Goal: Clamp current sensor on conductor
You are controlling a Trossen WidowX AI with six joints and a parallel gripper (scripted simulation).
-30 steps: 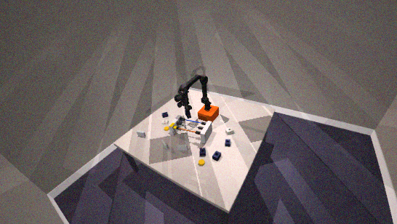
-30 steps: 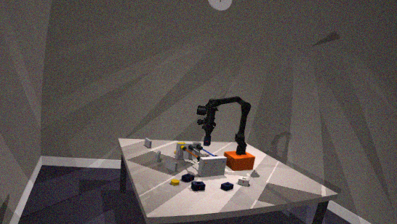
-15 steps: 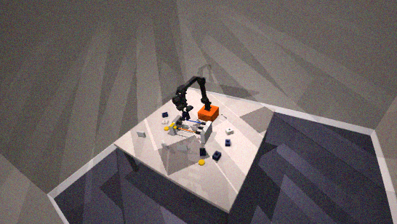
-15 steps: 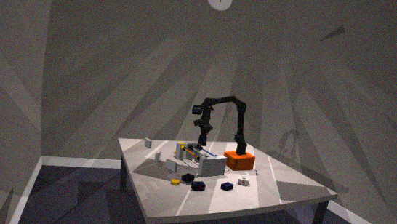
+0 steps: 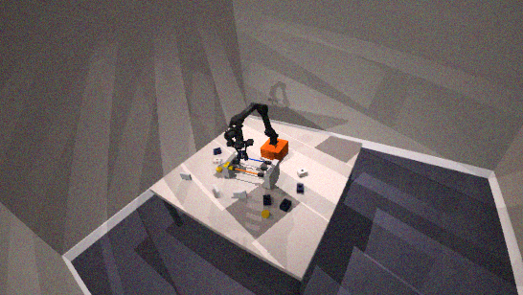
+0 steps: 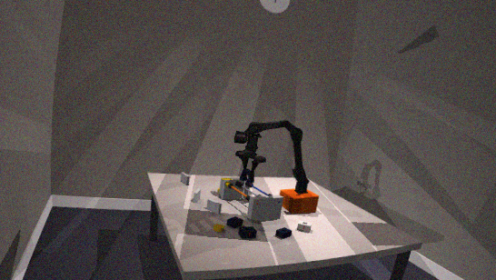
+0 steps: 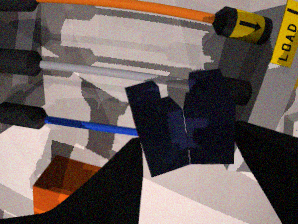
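In the wrist view my gripper (image 7: 186, 136) is shut on the dark navy split-core sensor (image 7: 178, 124), whose two halves stand open in a V. The sensor hangs just over the blue conductor (image 7: 83, 124), at its right end. Above it run a grey conductor (image 7: 87, 70) and an orange conductor (image 7: 127, 4). The orange one ends in a yellow collar (image 7: 249, 26) with an arrow, next to the yellow LOAD marker (image 7: 288, 32) at the right edge. In the top and exterior views the gripper (image 5: 239, 154) (image 6: 247, 175) hovers over the conductor fixture (image 5: 270, 178) (image 6: 265, 206).
The arm's orange base (image 5: 274, 149) (image 6: 300, 201) stands behind the fixture. Small dark blocks (image 5: 285, 205) (image 5: 300, 188), a yellow disc (image 5: 264, 214), a white block (image 5: 302, 172) and grey pieces (image 5: 186, 176) (image 5: 239, 194) lie scattered on the table (image 5: 297, 239). A dark block (image 5: 217, 150) lies at the far left.
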